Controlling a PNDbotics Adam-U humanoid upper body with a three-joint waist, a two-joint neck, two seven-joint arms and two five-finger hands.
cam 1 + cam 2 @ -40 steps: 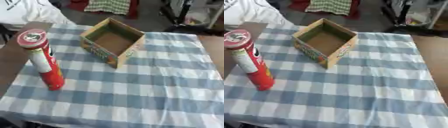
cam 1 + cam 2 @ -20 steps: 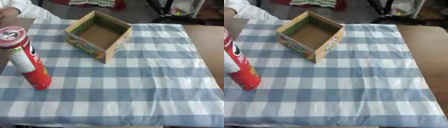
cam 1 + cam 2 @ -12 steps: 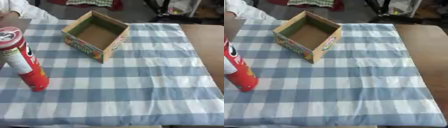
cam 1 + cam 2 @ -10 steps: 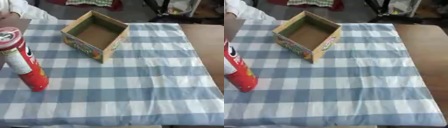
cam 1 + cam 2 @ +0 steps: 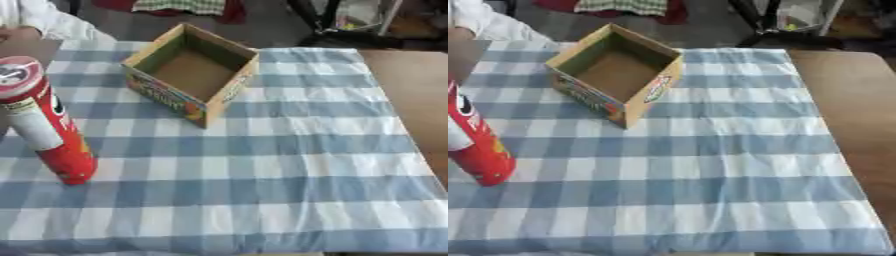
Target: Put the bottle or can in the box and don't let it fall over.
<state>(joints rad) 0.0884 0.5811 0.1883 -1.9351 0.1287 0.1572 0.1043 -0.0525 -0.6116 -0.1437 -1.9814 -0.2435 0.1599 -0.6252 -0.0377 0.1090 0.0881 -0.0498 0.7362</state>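
- Black robot hands are seen in neither view, so their state cannot be told.
- Upright at the near left of the bench stands the red can (image 5: 45,122), untouched, on the checked cloth (image 5: 289,165).
- Well apart, at the far left, the open cardboard box (image 5: 192,74) lies empty.
- Reaching is judged the step in hand; an upright grasp on the can is called for next.
- Bare cloth is left open to the right; the can sits close to the left edge.

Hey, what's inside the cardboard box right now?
Nothing that shows: the cardboard box is open-topped with a bare brown floor. Its near walls hide the strip of floor just behind them. The red can stands outside it, on the checked cloth.
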